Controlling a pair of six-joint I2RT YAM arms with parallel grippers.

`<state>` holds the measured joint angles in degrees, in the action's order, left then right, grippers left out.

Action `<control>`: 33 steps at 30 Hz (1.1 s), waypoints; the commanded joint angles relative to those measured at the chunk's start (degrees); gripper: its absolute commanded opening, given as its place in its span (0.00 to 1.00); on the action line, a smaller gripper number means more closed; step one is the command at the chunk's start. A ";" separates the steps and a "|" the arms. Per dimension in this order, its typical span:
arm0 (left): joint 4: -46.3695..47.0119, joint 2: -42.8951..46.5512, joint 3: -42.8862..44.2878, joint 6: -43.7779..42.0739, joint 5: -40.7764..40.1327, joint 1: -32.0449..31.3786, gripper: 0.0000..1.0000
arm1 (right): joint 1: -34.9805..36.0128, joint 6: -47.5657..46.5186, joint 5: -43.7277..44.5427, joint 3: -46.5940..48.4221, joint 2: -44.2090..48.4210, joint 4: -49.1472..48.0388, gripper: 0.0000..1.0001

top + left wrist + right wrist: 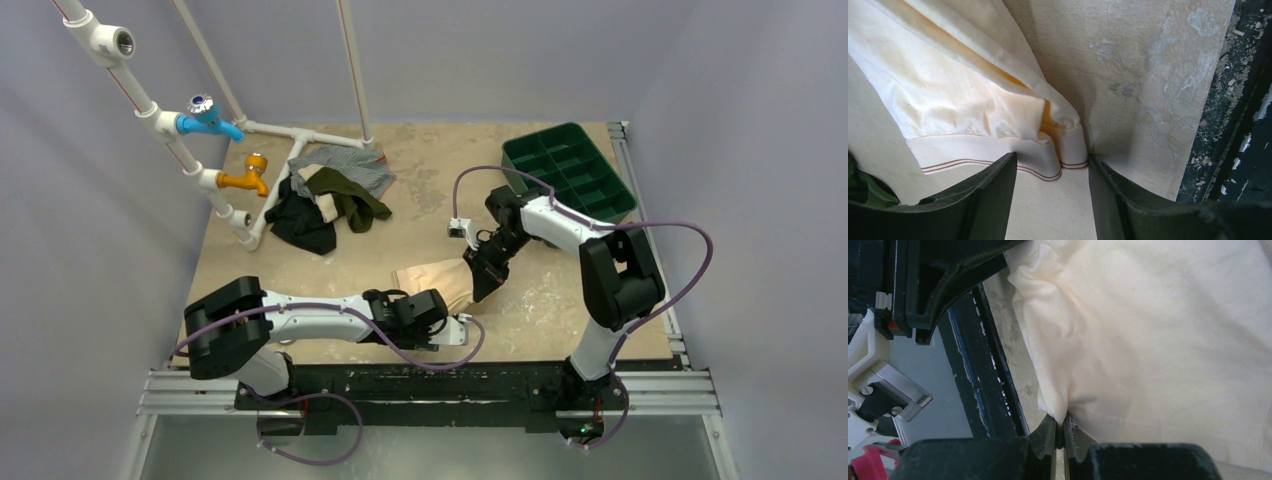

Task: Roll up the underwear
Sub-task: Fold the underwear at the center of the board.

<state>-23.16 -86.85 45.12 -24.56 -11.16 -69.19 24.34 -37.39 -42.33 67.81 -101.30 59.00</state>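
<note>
The underwear [435, 280] lies rumpled on the bench [420, 170], near the front edge and between the two arms. It is a pale peach cloth whose band edge, trimmed with thin brown lines, faces the left arm. The right hand [1060, 432] is clamped tight on a fold of the cloth at its right side, pinching a small ridge of fabric between its fingertips. The left hand [1053, 165] sits low at the band, with its fingers [993, 190] apart at a middling width. A folded corner of the band sits at the gap between them, not gripped as far as I can see. Further back on the left, an olive-green garment [352, 197] and a grey striped garment [345, 160] are heaped beside a white pipe frame [262, 205]. A green tray [540, 137] stands well apart at the far right corner.
</note>
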 commanded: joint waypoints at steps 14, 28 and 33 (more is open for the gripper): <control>-0.45 0.49 -0.39 0.61 1.20 -0.29 0.00 | -0.46 -2.22 -1.13 -0.63 1.34 0.67 0.00; -4.60 5.01 1.12 0.16 9.96 5.16 0.00 | -0.90 -2.87 0.79 -2.28 4.36 1.14 0.00; -11.17 6.59 4.61 -1.54 19.99 10.89 0.00 | -0.89 -4.08 1.02 -2.01 4.65 3.24 0.00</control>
<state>-28.71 -82.54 45.84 -24.67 -0.58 -61.63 23.59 -39.57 -41.45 65.80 -98.76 59.59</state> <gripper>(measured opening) 0.022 0.022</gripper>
